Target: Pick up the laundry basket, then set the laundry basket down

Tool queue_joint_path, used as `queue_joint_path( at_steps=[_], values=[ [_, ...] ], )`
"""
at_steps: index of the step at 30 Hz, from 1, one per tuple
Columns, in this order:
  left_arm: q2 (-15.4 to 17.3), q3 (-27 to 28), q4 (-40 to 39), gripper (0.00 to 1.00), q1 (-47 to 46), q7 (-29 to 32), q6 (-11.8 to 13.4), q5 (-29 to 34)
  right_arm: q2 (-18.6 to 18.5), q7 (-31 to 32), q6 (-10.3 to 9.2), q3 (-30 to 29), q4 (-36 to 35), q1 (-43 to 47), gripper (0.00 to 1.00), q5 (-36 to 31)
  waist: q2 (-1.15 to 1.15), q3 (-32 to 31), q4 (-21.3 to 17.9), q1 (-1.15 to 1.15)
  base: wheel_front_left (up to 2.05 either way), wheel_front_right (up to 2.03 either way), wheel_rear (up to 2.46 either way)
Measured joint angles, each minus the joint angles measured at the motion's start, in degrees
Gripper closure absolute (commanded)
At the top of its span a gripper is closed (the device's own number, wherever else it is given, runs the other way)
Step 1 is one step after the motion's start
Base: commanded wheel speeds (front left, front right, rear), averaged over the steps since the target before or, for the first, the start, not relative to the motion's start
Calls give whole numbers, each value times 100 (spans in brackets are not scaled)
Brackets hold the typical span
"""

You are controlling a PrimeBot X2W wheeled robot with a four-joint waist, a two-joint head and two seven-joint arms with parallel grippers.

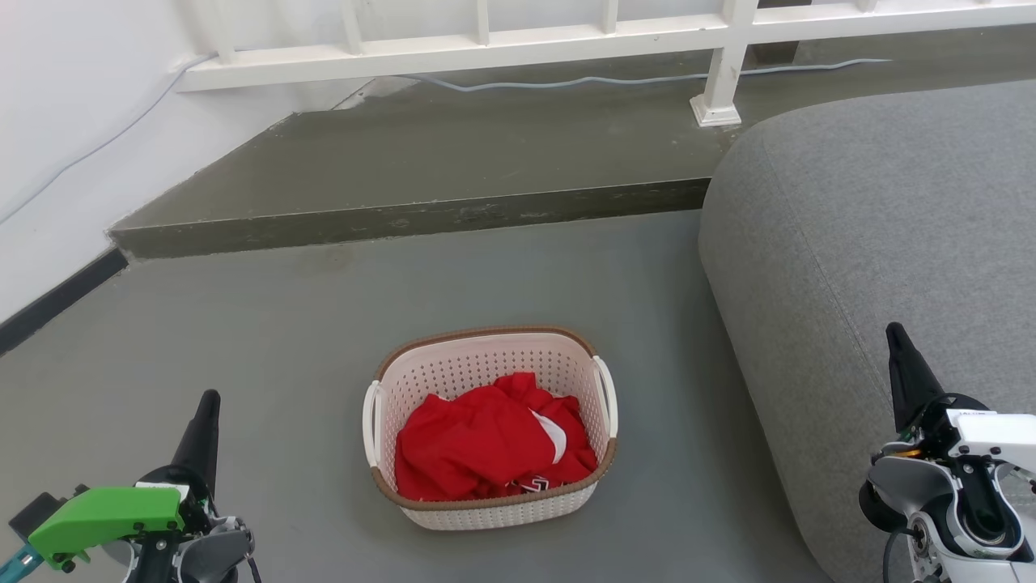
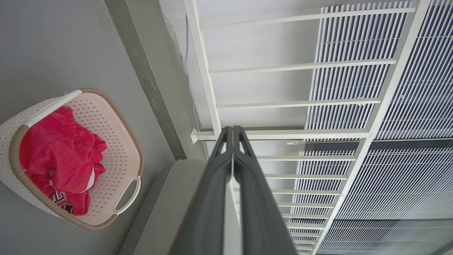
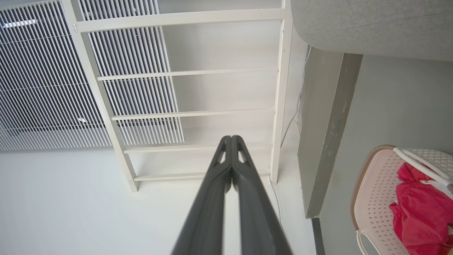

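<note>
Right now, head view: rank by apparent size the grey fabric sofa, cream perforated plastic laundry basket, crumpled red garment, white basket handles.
1. grey fabric sofa, cropped
2. cream perforated plastic laundry basket
3. crumpled red garment inside it
4. white basket handles, the two look alike

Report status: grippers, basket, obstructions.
Left gripper shut, empty. Right gripper shut, empty. Cream-white perforated plastic laundry basket on grey floor between them, red cloth inside. Grey fabric sofa beside it, right side.

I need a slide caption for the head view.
Laundry basket with red clothes on floor, between left gripper and right gripper, both shut.
</note>
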Motion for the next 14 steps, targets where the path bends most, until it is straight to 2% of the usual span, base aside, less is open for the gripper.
queue_joint_path(
  at_steps=[14],
  values=[
    [0, 0, -1, 100, 0, 0, 0, 0, 12, 16, 0, -10, -3, 0, 100, 0, 0, 0, 0, 0, 0, 0, 0]
  ],
)
